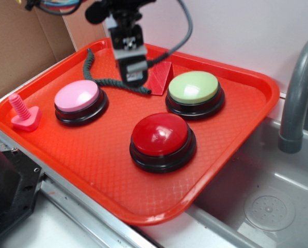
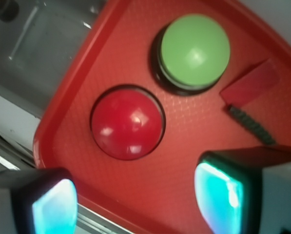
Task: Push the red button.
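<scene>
Pink button (image 1: 77,95) ext view only

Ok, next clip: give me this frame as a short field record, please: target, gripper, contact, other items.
target: red button, front of the red tray
gripper: gripper open, above the tray's back, between pink button and green button
contact: none with the red button
other items: dark rope, red wedge, pink screw toy, sink

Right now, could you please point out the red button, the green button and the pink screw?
red button (image 1: 160,134), exterior view, top of dome.
green button (image 2: 195,48), wrist view, centre of dome.
pink screw (image 1: 18,107), exterior view, threaded shaft.
</scene>
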